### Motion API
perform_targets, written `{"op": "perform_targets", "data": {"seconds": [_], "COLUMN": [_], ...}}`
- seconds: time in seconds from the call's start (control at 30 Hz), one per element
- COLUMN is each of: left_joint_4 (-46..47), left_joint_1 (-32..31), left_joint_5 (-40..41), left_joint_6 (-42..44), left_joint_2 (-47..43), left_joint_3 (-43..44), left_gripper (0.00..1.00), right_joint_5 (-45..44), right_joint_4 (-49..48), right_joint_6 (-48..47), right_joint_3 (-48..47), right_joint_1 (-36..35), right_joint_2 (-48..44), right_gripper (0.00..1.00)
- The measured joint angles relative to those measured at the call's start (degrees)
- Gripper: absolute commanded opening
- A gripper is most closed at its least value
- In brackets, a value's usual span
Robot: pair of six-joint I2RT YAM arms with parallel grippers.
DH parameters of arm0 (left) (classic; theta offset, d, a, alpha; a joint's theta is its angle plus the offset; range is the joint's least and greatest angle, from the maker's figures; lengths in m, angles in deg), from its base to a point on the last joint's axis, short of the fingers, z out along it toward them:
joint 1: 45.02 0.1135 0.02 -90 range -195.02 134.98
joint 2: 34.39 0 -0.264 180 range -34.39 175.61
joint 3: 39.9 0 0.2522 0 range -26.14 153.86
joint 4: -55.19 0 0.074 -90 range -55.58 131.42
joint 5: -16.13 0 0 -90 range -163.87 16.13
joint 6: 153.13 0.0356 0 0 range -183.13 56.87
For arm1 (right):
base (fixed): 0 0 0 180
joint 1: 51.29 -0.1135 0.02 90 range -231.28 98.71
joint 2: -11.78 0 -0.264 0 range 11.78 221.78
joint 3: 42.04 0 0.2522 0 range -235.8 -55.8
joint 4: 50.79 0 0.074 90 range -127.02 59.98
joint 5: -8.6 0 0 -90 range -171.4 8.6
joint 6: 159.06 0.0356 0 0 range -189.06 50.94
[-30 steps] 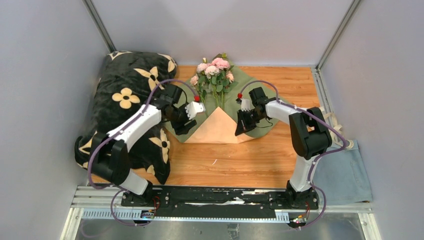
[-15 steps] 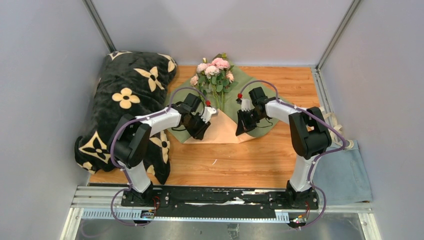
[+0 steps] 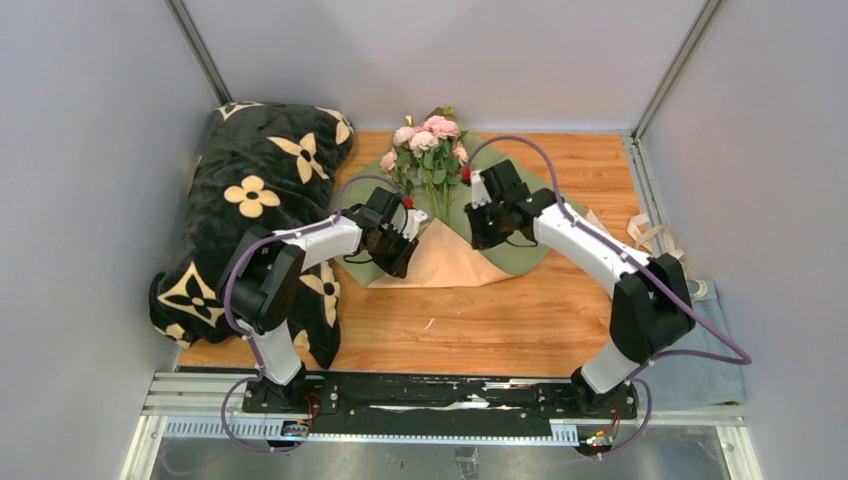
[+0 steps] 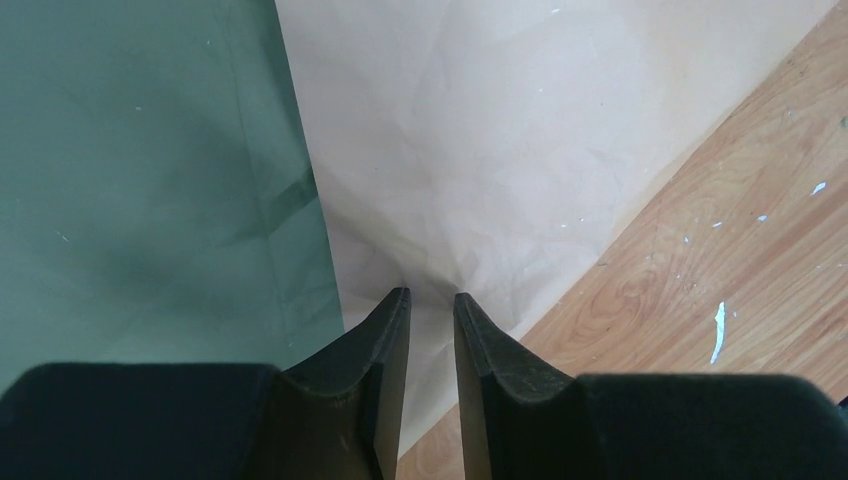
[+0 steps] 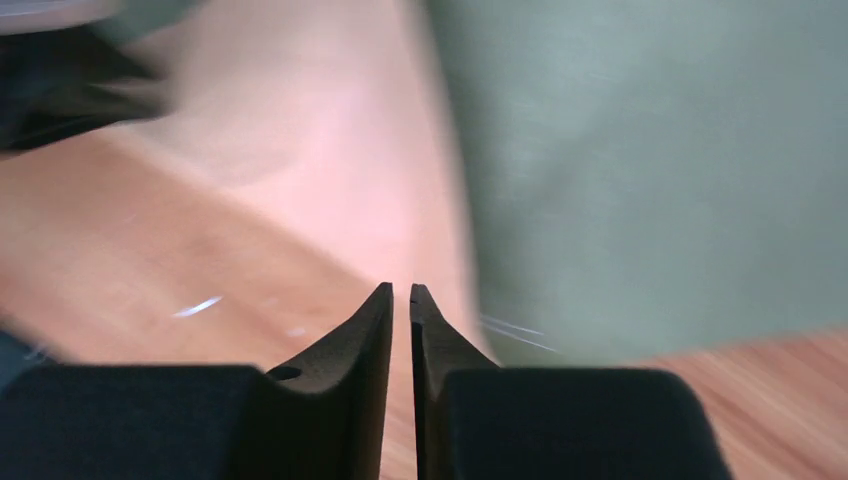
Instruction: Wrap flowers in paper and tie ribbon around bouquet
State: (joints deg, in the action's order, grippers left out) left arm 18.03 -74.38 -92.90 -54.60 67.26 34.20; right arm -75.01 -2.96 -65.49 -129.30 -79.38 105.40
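Folding stage, prob.: flowers (image 3: 428,135) lie on paper (image 3: 445,262), green face up, stems toward peach flap, ready for side folds. L pincer (image 4: 430,298) nearly closed at flap, grip unclear; R pincer (image 5: 400,290) slightly parted, empty.

Left tool (image 4: 432,294), right tool (image 5: 400,289) ajar

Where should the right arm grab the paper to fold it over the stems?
Pinch the paper at its free olive-green right edge, coming in low from the right. That side lies flat on the table, right of the flowers, so probably only the edge gives a hold.
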Motion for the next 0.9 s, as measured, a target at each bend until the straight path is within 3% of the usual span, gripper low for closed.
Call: {"op": "perform_targets", "data": {"seconds": [0.03,0.13,0.37,0.53,0.7,0.8,0.9], "left_joint_4": [0.0,0.1,0.4,0.7,0.8,0.8,0.8], "left_joint_1": [0.0,0.0,0.3,0.5,0.5,0.6,0.7], "left_joint_5": [0.0,0.2,0.2,0.2,0.2,0.1,-0.1], "left_joint_6": [-0.4,-1.3,-2.3,-2.6,-2.6,-2.6,-2.6], "left_joint_2": [0.0,0.0,0.0,0.0,0.0,0.0,0.0], "left_joint_3": [0.0,0.0,-0.1,-0.2,-0.3,-0.3,-0.3], "left_gripper": [0.28,0.28,0.27,0.27,0.27,0.27,0.27], "right_joint_5": [2.8,13.3,25.8,26.3,24.7,22.8,17.7], "right_joint_4": [-2.2,-9.9,-21.0,-25.1,-24.5,-21.7,-16.3], "right_joint_6": [1.2,5.9,16.8,20.3,22.0,21.8,20.2], "right_joint_3": [1.3,6.7,17.8,26.7,36.3,37.4,36.2], "right_joint_1": [-1.8,-5.0,-2.2,4.9,17.8,23.3,21.8], "right_joint_2": [-1.6,-1.9,8.6,2.5,-7.1,-9.9,-13.3], "right_gripper": [0.01,0.00,0.00,0.00,0.00,0.00,0.00]}}
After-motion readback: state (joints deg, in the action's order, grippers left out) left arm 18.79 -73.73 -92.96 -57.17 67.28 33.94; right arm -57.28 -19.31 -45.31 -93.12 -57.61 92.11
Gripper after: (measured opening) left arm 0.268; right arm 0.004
